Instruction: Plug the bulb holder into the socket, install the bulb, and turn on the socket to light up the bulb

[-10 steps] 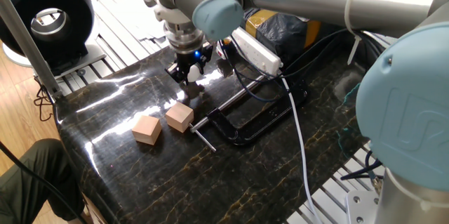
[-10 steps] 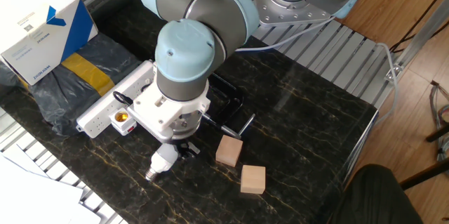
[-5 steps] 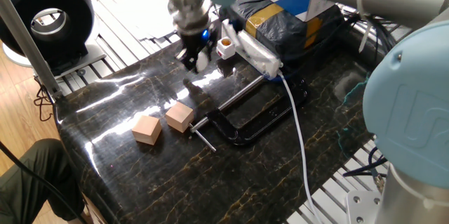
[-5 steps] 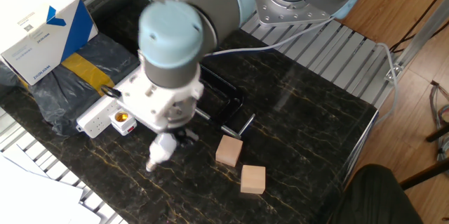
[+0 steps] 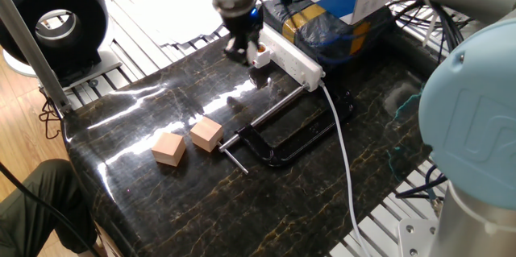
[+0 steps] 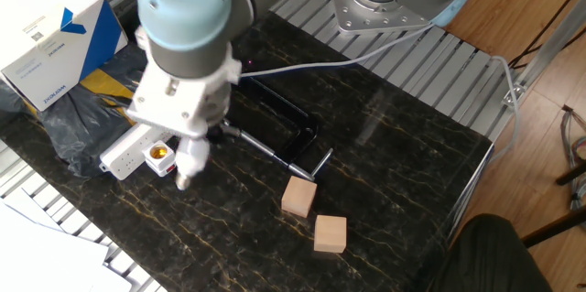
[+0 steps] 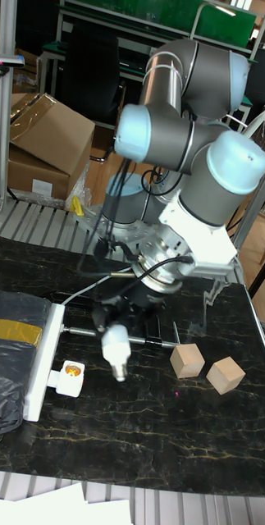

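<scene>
Between the gripper's [image 7: 116, 321] fingers hangs the bulb [image 7: 116, 345].

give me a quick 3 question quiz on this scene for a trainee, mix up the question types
1. True or false: the bulb is already screwed into the bulb holder.
2. Multiple choice: where is the bulb holder?
A. lying loose beside the wooden cubes
B. plugged into the end of the power strip
C. held in the end effector
3. Fill in: the black tool lying on the table between the power strip and the cubes is a ____.

Key
1. False: the end effector holds the bulb in the air, metal base pointing down, near the holder but apart from it.
2. B
3. clamp
</scene>
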